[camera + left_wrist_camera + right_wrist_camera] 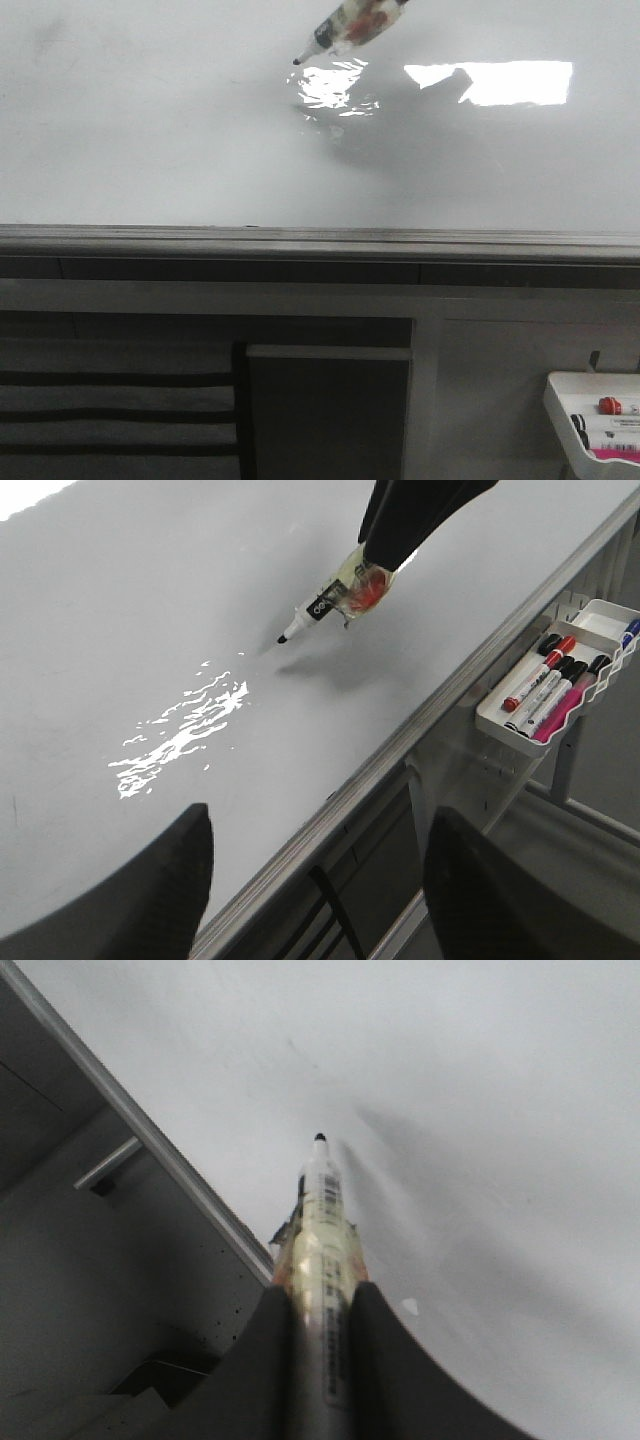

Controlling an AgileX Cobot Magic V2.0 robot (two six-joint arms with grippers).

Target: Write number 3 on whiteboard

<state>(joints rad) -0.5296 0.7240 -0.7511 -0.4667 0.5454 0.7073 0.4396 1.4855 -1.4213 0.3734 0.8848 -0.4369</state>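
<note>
The whiteboard (150, 130) fills the upper front view, glossy white with a grey edge rail (300, 240) and a bright rectangular reflection (500, 82). I see no digit 3 on it. My right gripper (322, 1305) is shut on a black marker (322, 1220) wrapped in yellowish tape. The marker (345, 30) enters the front view from the top, its black tip (297, 62) close to the board; contact cannot be told. It also shows in the left wrist view (325, 605). My left gripper (318, 865) is open and empty over the board's rail.
A small white marker tray (590, 415) with several markers hangs at lower right below the board, also seen in the left wrist view (560, 680). Dark panels and a slatted grille (110, 400) lie under the rail.
</note>
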